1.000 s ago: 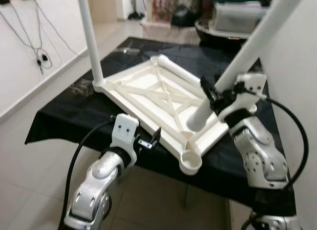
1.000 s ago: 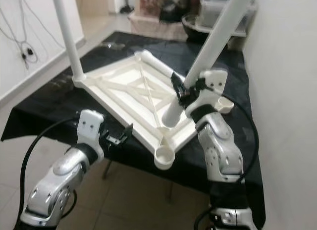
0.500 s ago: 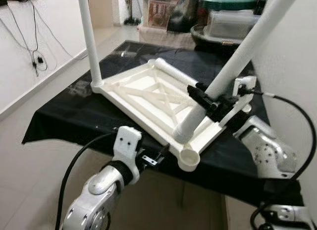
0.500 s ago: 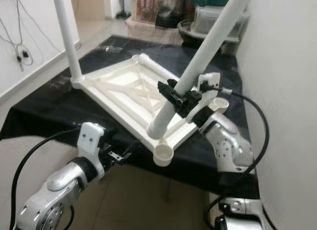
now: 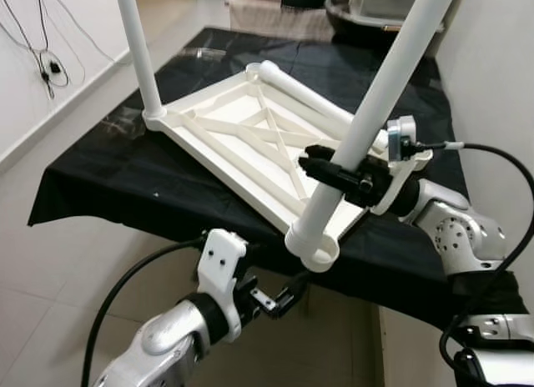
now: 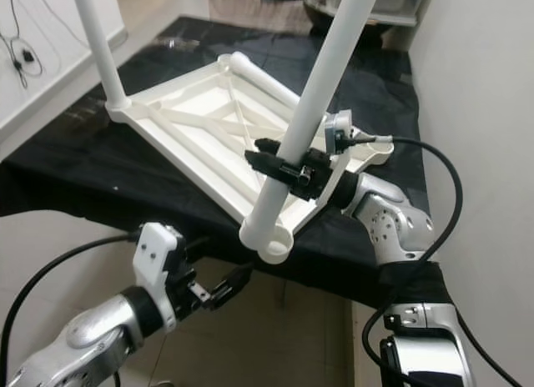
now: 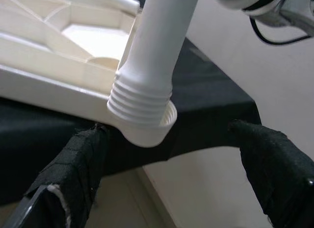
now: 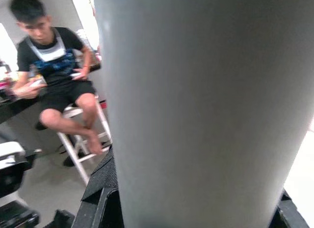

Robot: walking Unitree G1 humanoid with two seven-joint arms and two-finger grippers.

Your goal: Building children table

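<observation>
black-draped table (image 5: 100, 183): work surface, cloth hanging over the near edge.

white tabletop (image 5: 242, 141): moulded plastic, lying upside down on the cloth with its ribbed underside up; near corner overhangs the edge. judged light and stiff but slippery on the cloth, likely to skid when pushed.

fitted leg (image 5: 136, 49): stands upright in the far left corner socket.

spare leg (image 5: 309, 99): lies flat along the far right side of the tabletop.

leg in hand (image 5: 367, 112): long white tube, tilted, its ribbed lower end at the mouth of the near corner socket (image 7: 147, 132); seated or merely resting, cannot tell. judged hollow, light, smooth; best held low on the shaft, near the ribbed end, so the long upper part levers less.

right gripper (image 5: 338, 177): fingers clamped around the leg in hand, a little above the socket.

left gripper (image 5: 279, 299): slightly above table-top height and in front of the table edge, short of the near corner, fingers (image 7: 73, 164) spread apart and holding nothing; a sensible place to brace the tabletop.

person (image 8: 54, 56): seated on a white stool, in the right wrist view.
</observation>
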